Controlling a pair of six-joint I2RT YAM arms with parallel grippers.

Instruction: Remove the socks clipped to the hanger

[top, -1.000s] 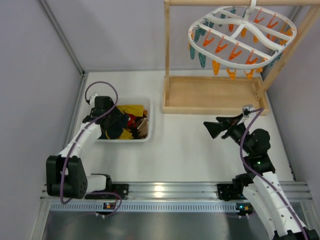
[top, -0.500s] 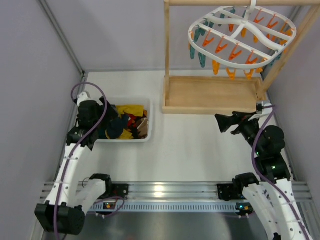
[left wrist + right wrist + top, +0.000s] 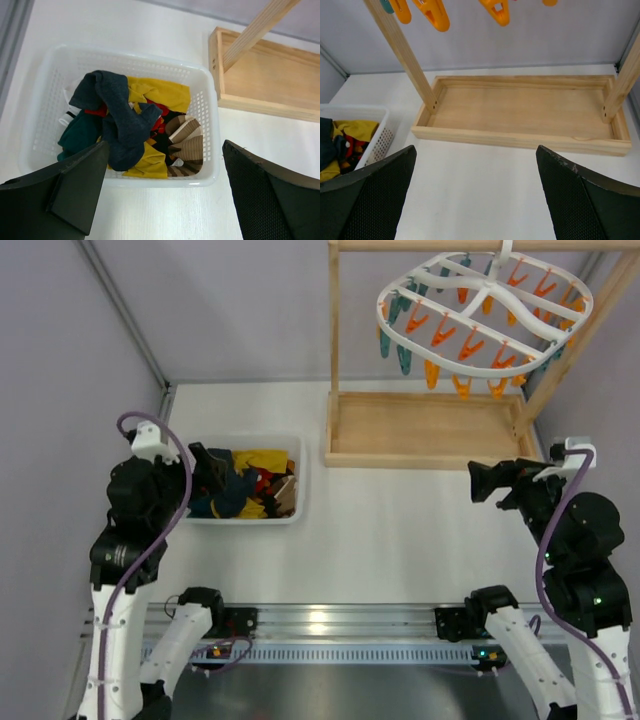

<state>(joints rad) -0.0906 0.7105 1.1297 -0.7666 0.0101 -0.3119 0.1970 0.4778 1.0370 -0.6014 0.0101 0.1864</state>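
Left pincer [image 3: 164, 150], spread and empty, is raised high, pointing toward the socks [image 3: 125, 125] lying in the basket [image 3: 210, 115]; right pincer [image 3: 476, 150], likewise spread, is pointing beneath the bare-clipped hanger [image 3: 381, 308]

Socks [image 3: 125, 131] in basket [image 3: 208, 111], left of rack [image 3: 420, 430]

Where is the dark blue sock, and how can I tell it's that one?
Find the white plastic basket, left of the wooden rack. On top of its pile lies the dark navy sock, draped long across the middle. It is plain, unlike the mustard yellow cloth and brown striped piece beside it.
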